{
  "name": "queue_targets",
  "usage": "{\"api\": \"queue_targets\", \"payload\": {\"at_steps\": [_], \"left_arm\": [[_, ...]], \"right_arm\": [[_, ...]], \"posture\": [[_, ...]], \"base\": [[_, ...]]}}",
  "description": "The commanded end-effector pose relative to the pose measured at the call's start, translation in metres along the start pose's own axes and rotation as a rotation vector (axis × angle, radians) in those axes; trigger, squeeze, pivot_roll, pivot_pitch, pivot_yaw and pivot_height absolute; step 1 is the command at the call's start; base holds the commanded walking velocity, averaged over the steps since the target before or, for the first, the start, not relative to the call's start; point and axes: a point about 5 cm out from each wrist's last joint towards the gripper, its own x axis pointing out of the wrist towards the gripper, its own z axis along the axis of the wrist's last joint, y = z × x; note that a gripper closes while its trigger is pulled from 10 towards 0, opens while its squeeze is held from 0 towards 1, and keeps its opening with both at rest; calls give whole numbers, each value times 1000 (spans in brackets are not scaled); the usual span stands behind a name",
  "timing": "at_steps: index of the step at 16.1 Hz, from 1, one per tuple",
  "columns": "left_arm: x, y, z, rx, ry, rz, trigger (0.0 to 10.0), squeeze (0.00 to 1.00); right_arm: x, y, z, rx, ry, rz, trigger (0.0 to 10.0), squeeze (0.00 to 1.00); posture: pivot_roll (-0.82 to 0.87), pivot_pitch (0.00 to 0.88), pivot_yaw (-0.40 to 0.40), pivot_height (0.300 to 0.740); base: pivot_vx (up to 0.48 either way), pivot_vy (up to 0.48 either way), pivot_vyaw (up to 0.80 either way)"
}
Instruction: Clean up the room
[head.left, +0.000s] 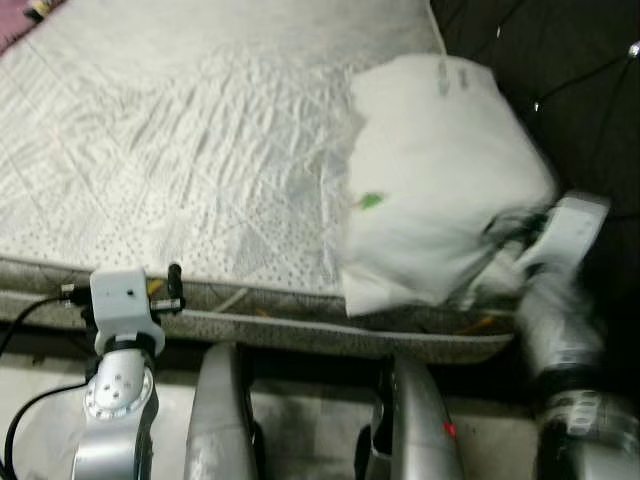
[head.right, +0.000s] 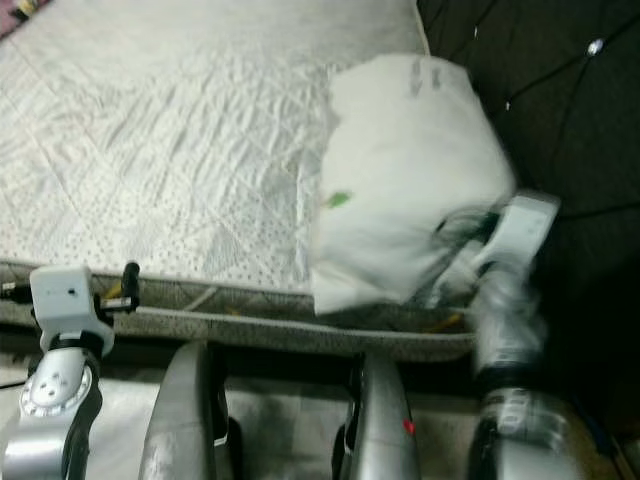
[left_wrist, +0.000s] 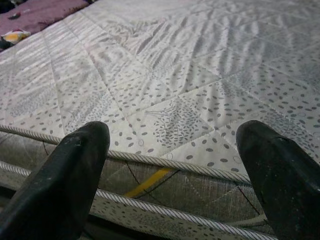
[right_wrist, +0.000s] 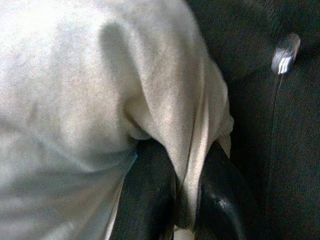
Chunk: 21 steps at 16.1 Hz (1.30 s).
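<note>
A white pillow (head.left: 435, 175) lies on the right end of the bare quilted mattress (head.left: 180, 150), against the dark tufted headboard (head.left: 580, 90). My right gripper (head.left: 500, 240) reaches in from the lower right, blurred by motion. In the right wrist view its two black fingers (right_wrist: 150, 200) are shut on a fold of the pillow (right_wrist: 75, 90) cover. My left gripper (head.left: 172, 285) hovers at the mattress's front edge, low on the left. The left wrist view has its fingers (left_wrist: 70, 175) spread wide, open and holding nothing, pointing across the mattress (left_wrist: 190, 75).
Along the mattress's front side runs corded piping with a yellow stripe (left_wrist: 147, 182). A purple blanket (left_wrist: 40, 12) with a small colourful object lies beyond the far left corner. My two silver legs (head.left: 220, 410) stand on pale floor right in front of the bed.
</note>
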Motion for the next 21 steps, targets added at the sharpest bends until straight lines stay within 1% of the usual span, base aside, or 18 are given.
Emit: {"api": "queue_targets", "payload": {"at_steps": [1,2,3,5,6,7,8,10,12,13,14,15,16,17,18,19,20,21], "left_arm": [[1,-1,0,7,-3,-10,10000,0],[1,0,0,10,-4,-12,10000,0],[1,1,0,12,-4,-12,10000,0],[1,2,0,18,-6,-14,10000,0],[2,2,1,19,-8,-17,10000,0],[2,1,2,20,-11,-20,10000,0],[2,1,3,20,-14,-24,10000,0],[2,1,3,20,-15,-25,10000,0],[1,2,2,21,-12,-20,10000,0],[1,2,2,21,-10,-16,10000,0],[1,2,1,19,-10,-13,10000,0],[0,2,1,18,-10,-10,10000,0],[-1,2,1,17,-9,-8,10000,0],[-1,2,1,16,-9,-7,10000,0],[0,2,1,15,-10,-9,10000,0],[0,2,0,15,-11,-10,10000,0],[0,2,0,16,-11,-11,10000,0],[0,2,0,17,-10,-13,10000,0]], "right_arm": [[-16,14,11,12,-70,53,0,0],[-31,24,5,14,-74,104,0,0],[-36,27,4,16,-77,122,0,0],[-58,37,1,21,-82,174,0,0],[-64,38,1,20,-72,179,0,0],[-61,36,3,21,-68,164,0,0],[-40,27,20,16,-104,120,0,0],[-21,14,37,8,-132,73,0,0],[9,-21,71,1,-168,-73,0,0],[16,-33,79,17,-168,-125,0,0],[23,-52,92,11,-185,-193,0,0],[26,-65,104,-4,-213,-237,0,0],[28,-73,111,-29,-230,-261,0,0],[30,-86,113,-27,-230,-289,0,0],[30,-97,106,-23,-205,-319,0,0],[30,-97,97,-28,-182,-316,0,0],[29,-95,79,-40,-144,-301,0,0],[25,-87,64,-48,-121,-283,0,0]], "posture": [[76,26,-40,541],[78,25,-37,541],[78,25,-36,541],[78,27,-27,541],[78,29,-25,541],[80,30,-22,541],[80,32,-17,541],[83,32,-21,541],[86,31,-30,541],[87,30,-34,541],[89,29,-39,541],[89,29,-40,541],[89,29,-40,541],[89,29,-40,541],[84,23,-40,541],[84,22,-38,541],[85,23,-39,541],[85,22,-39,541]], "base": [[0,0,0],[0,0,0],[0,0,0],[0,0,0],[0,0,0],[0,0,0],[0,0,0],[0,0,0],[0,0,0],[0,0,0],[0,0,0],[0,0,0],[0,0,0],[0,0,0],[0,0,0],[0,0,0],[0,0,0],[0,0,0]]}}
